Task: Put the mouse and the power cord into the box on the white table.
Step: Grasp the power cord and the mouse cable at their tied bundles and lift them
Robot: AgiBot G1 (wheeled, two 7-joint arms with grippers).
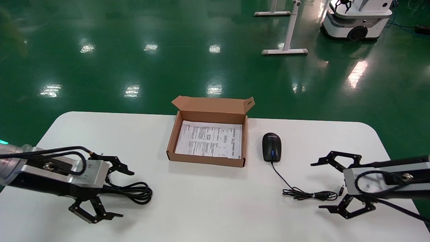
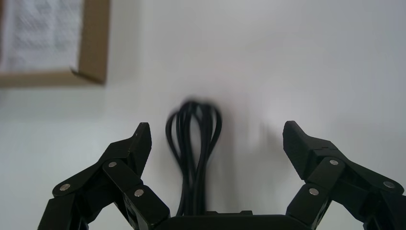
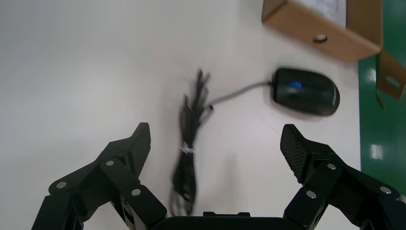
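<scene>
Left hand (image 1: 112, 193) wide open, empty, straddling cord (image 1: 136, 192): lower squarely, pinch all loops. Right hand (image 1: 332, 185) open, empty, near mouse (image 1: 271, 146).

Brown box (image 1: 210, 134), black mouse (image 1: 271, 146) blue wheel, black power cord (image 1: 136, 192), white table (image 1: 201, 198).

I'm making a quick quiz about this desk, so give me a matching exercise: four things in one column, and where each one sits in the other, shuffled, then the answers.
Things:
1. mouse
2. power cord
3. box
4. printed sheet

Places:
A. lining the bottom of the box
B. on the table just right of the box
C. middle of the table, lid flap upright
D. on the table between the fingers of the open left claw

Pairs: 1-B, 2-D, 3-C, 4-A
</scene>
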